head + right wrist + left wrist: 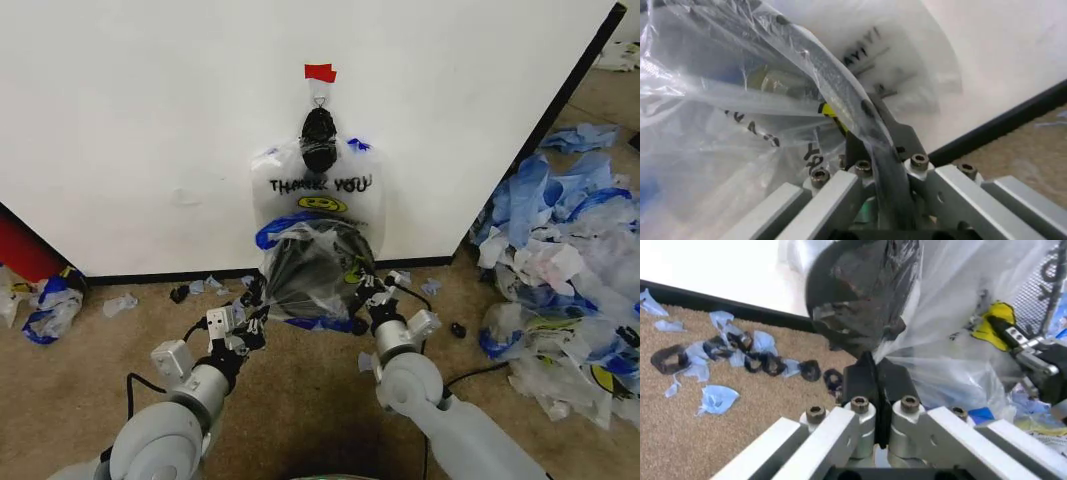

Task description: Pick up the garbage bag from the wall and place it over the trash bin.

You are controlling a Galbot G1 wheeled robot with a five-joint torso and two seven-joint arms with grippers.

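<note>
bag (318, 255) mouth spans bin (305, 272) rim, between the arms | left gripper (256, 302) clamps left edge | right gripper (372, 296) clamps right edge | both equally near

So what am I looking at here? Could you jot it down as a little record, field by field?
scene: carpeted floor in front of a white wall
hanging on wall: another THANK YOU smiley bag, under red tape
garbage bag: clear plastic, stretched over the bin
trash bin: black mesh, seen through the plastic
left gripper: shut on the garbage bag at the bin's left side
right gripper: shut on the garbage bag at the bin's right side
litter: heap of blue-and-white bags on the right
</note>
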